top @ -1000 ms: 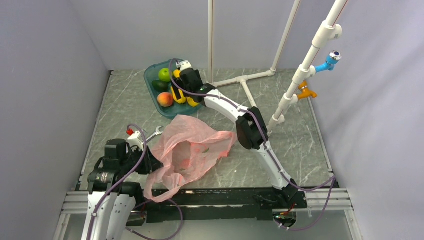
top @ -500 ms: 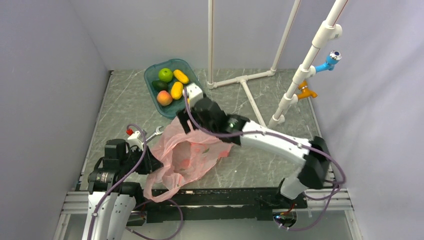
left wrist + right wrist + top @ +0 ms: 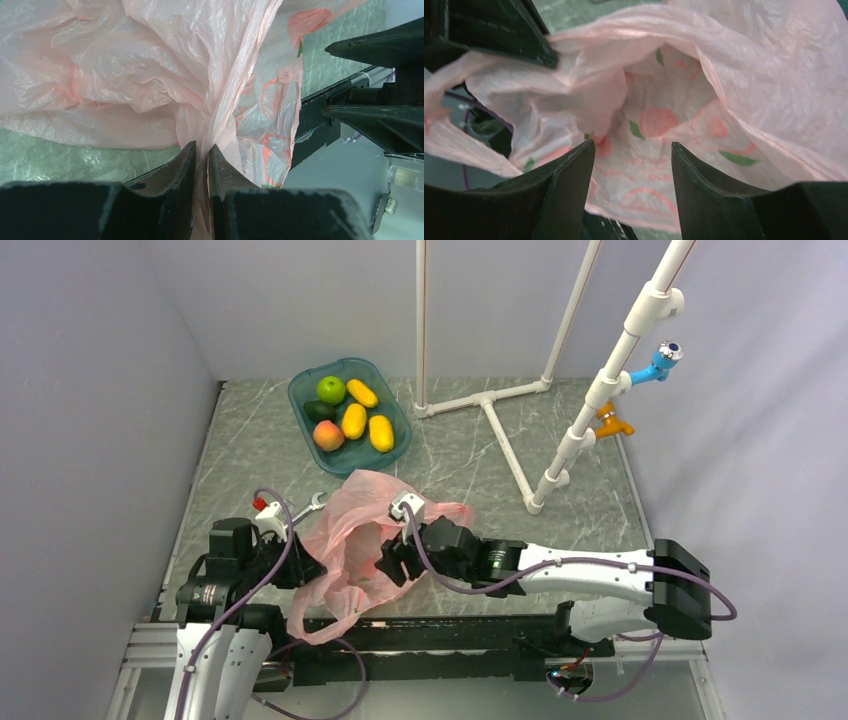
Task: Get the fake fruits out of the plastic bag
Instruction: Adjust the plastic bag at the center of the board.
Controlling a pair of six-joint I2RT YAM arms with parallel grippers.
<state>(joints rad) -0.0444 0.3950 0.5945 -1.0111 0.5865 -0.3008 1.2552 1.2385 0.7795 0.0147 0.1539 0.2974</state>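
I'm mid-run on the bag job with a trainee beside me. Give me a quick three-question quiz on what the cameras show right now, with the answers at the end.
1. True or false: the left gripper is pinching a fold of the plastic bag.
2. Where is the right gripper? A) folded back at its own base. B) at the bag's open mouth, jaws apart with nothing between them. C) raised high, off to the right.
3. Fill in: ___ yellow-orange fruits lie in the teal tray.

Key: 1 true; 2 B; 3 three.
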